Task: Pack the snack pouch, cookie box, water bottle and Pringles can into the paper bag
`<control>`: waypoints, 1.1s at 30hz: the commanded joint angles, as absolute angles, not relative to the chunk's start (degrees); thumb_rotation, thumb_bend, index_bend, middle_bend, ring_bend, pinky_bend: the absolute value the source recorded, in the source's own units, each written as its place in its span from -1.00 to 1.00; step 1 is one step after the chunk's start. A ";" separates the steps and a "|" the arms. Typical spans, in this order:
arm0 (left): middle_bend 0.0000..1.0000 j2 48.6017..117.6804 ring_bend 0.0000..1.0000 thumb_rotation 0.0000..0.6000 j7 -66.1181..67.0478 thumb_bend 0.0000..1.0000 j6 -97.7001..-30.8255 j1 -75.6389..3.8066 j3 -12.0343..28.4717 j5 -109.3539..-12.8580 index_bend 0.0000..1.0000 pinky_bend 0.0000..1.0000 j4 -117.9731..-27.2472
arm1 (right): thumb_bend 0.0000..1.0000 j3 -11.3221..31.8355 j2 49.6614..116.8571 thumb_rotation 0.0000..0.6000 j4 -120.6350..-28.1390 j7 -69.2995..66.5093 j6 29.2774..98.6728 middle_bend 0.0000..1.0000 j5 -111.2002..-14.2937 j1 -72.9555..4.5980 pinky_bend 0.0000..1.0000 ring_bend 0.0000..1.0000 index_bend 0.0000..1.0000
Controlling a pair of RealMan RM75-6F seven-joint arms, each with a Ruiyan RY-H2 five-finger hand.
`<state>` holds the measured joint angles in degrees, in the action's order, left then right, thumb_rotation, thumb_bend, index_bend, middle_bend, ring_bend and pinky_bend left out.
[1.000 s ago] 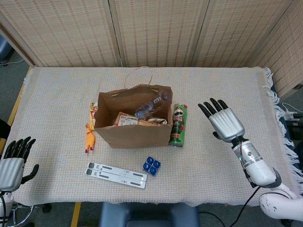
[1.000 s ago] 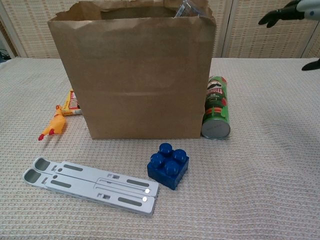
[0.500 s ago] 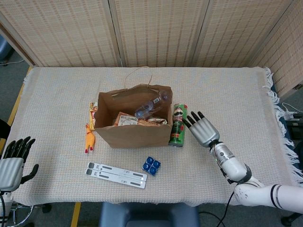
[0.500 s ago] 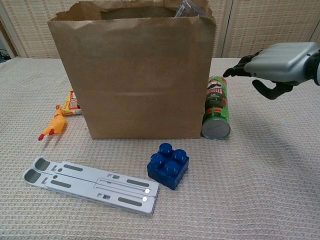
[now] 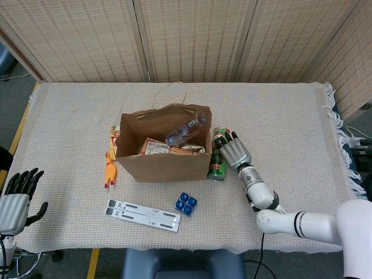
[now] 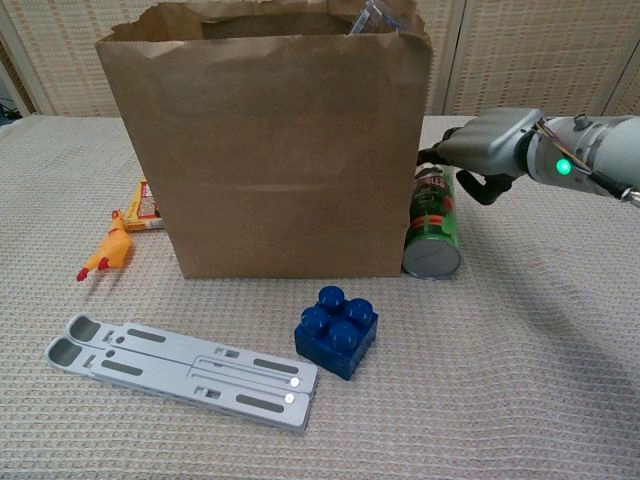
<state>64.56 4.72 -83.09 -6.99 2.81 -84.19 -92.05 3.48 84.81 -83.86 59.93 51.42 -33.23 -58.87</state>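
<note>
The brown paper bag [image 5: 165,163] [image 6: 270,150] stands open mid-table. A clear water bottle [image 5: 186,129] leans inside it, its top [image 6: 372,18] poking over the rim. Two printed packs [image 5: 154,147] [image 5: 189,150] lie lower in the bag; I cannot tell which is the pouch and which the box. The green Pringles can [image 5: 217,167] [image 6: 433,225] lies on the cloth against the bag's right side. My right hand [image 5: 233,153] [image 6: 487,148] rests over the can's far end, fingers spread on top, thumb hanging at its right. My left hand [image 5: 17,195] hovers open off the table's near left corner.
A small yellow-and-red box [image 5: 114,139] [image 6: 145,205] lies left of the bag, a yellow rubber chicken [image 5: 108,170] [image 6: 103,253] beside it. A blue toy brick [image 5: 186,203] [image 6: 337,332] and a grey folded stand [image 5: 143,215] [image 6: 185,370] lie in front of the bag.
My right hand swept from the open right side of the table leftward and down onto the Pringles can. The left hand and everything else stayed put.
</note>
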 commanded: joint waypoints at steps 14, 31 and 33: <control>-1.00 64.40 -1.00 1.00 4.25 -0.24 -82.91 -7.07 2.75 -84.26 -0.88 -1.00 -91.95 | 0.67 -0.33 89.91 1.00 -79.53 68.04 51.56 -0.84 -25.40 -64.21 -0.86 -1.00 -1.00; -1.00 64.52 -1.00 1.00 4.82 -0.24 -83.17 -6.98 2.74 -84.27 -0.88 -1.00 -92.11 | 0.67 -9.83 66.10 1.00 -107.85 65.06 57.93 -0.84 -30.80 -60.45 -0.86 -1.00 -1.00; -1.00 64.57 -1.00 1.00 5.01 -0.24 -83.22 -6.96 2.75 -84.25 -0.88 -1.00 -92.12 | 0.64 -10.67 63.00 1.00 -110.25 63.17 58.31 -0.84 -32.44 -59.43 -0.86 -1.00 -1.00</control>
<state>64.55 4.98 -83.21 -6.97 2.74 -84.26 -92.11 -8.84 66.23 -107.29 65.16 57.18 -30.53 -60.90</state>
